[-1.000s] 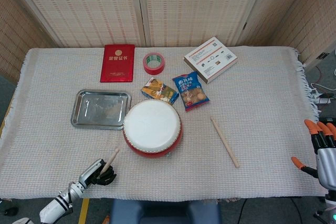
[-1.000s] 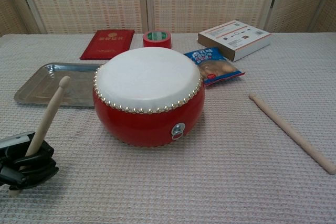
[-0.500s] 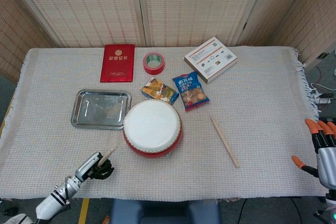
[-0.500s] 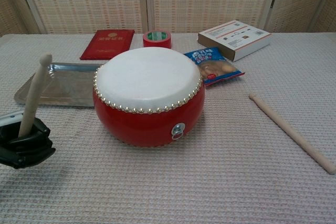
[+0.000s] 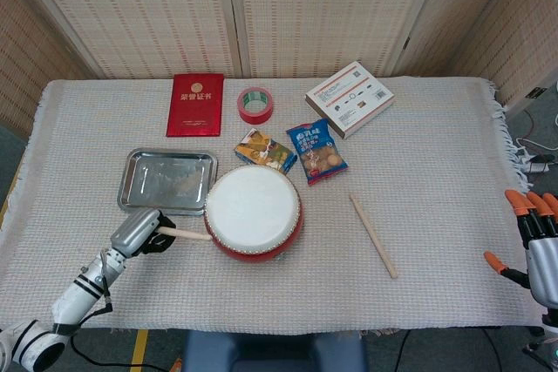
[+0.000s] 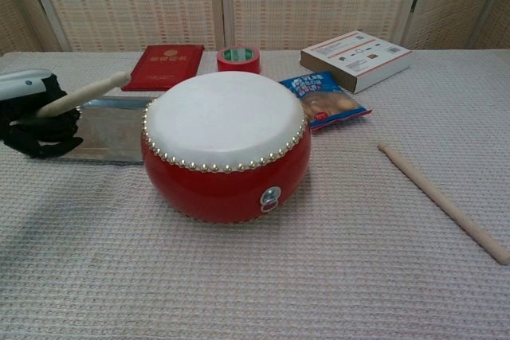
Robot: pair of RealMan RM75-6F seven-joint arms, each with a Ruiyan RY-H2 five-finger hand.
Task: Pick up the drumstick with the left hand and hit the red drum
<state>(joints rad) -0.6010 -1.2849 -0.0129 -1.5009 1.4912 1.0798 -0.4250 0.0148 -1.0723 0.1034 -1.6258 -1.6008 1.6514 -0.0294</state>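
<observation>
The red drum (image 5: 254, 213) (image 6: 225, 146) with a white skin stands in the middle of the table. My left hand (image 5: 139, 232) (image 6: 33, 120) is raised to the drum's left and grips a wooden drumstick (image 5: 185, 234) (image 6: 83, 94). The stick points toward the drum, its tip just short of the drum's left rim. A second drumstick (image 5: 373, 235) (image 6: 441, 200) lies on the cloth to the drum's right. My right hand (image 5: 534, 244), with orange fingertips, hangs open off the table's right edge, holding nothing.
A metal tray (image 5: 167, 181) (image 6: 103, 130) sits left of the drum, behind my left hand. Behind the drum lie a red booklet (image 5: 195, 104), a tape roll (image 5: 255, 104), two snack packets (image 5: 316, 151) and a cardboard box (image 5: 350, 98).
My left hand has lifted from the table's near edge and moved forward toward the tray. The drumstick has swung from nearly upright to nearly level, tip toward the drum.
</observation>
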